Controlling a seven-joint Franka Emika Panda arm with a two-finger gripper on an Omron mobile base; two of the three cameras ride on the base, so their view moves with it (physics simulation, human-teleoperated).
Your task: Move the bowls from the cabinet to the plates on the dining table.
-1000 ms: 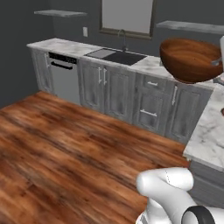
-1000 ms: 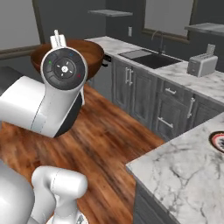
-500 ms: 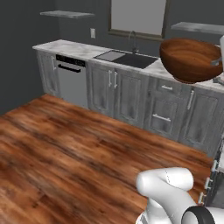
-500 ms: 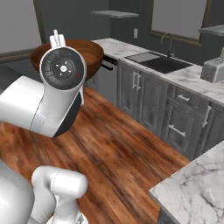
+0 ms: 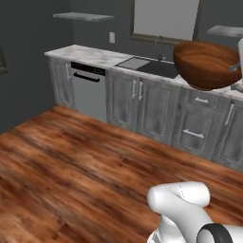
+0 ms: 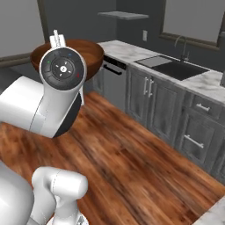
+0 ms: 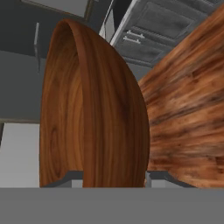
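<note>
A dark brown wooden bowl (image 7: pixel 87 109) stands on edge between the fingers of my gripper (image 7: pixel 111 178), which is shut on its rim. From the left base camera the bowl (image 5: pixel 204 64) hangs high at the right, in front of the sink counter. From the right base camera the bowl (image 6: pixel 85 50) shows behind my white arm (image 6: pixel 48 103). A sliver of marble, likely the dining table (image 6: pixel 217 214), cuts the bottom right corner. The cabinet and the plates are out of view.
A marble counter (image 5: pixel 92 54) with a black sink (image 5: pixel 154 67) runs along the far wall over grey low cupboards and a dishwasher (image 5: pixel 88 90). Wide wood floor (image 5: pixel 80 175) lies in front. A small shelf (image 6: pixel 123 15) hangs on the dark wall.
The base has turned, so the whole scene slid to the right in both base views and the marble table has nearly left the picture. The bowl stays held the same way.
</note>
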